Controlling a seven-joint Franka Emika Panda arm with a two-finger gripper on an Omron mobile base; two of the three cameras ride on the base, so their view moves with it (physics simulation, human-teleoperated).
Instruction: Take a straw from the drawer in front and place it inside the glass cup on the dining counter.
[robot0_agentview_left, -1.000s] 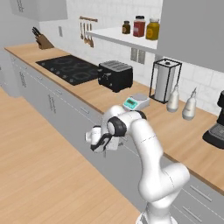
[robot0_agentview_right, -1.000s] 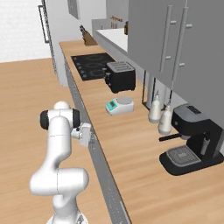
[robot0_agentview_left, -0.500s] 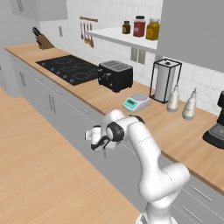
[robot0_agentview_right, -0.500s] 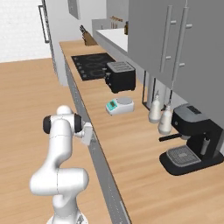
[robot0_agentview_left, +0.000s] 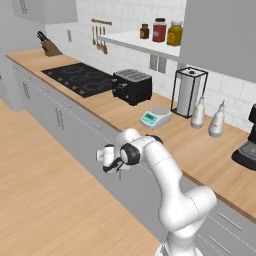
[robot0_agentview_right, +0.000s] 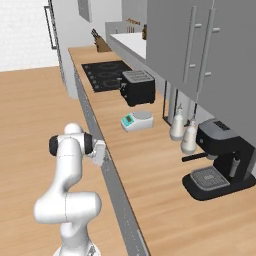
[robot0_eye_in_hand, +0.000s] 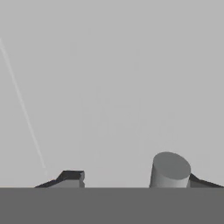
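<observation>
Down at the cabinet fronts, just under the edge of the wall counter (robot0_agentview_left: 150, 135), the gripper (robot0_agentview_left: 112, 165) is held level, pointed straight at the grey face. From the right base view it is seen pressed close to that same grey strip of fronts, the white arm (robot0_agentview_right: 67, 170) bent sharply behind it. Through the hand view, the drawer (robot0_eye_in_hand: 112, 87) is met as a flat grey panel spread right across the picture, shut as far as can be judged. The left fingertip (robot0_eye_in_hand: 70, 177) is seen low and apart from the other one, and a short grey cylinder (robot0_eye_in_hand: 169, 169) is set just against the right tip. Whether that stub is pinched or merely touched cannot be told; the jaws are seen standing apart, nothing more.

On the wood top behind the arm, a small scale (robot0_agentview_left: 155, 118) with a teal face is passed first, then the black toaster (robot0_agentview_left: 132, 86) to its left. Further right, a paper towel stand (robot0_agentview_left: 189, 92) is flanked by two pale bottles (robot0_agentview_left: 198, 112), and a black coffee machine (robot0_agentview_right: 220, 157) is parked at the far right end. Beyond the toaster, the black hob (robot0_agentview_left: 80, 80) is laid into the counter, a knife block (robot0_agentview_left: 47, 47) is tucked in the far corner, and three jars (robot0_agentview_left: 160, 30) are lined up on the white shelf above.
</observation>
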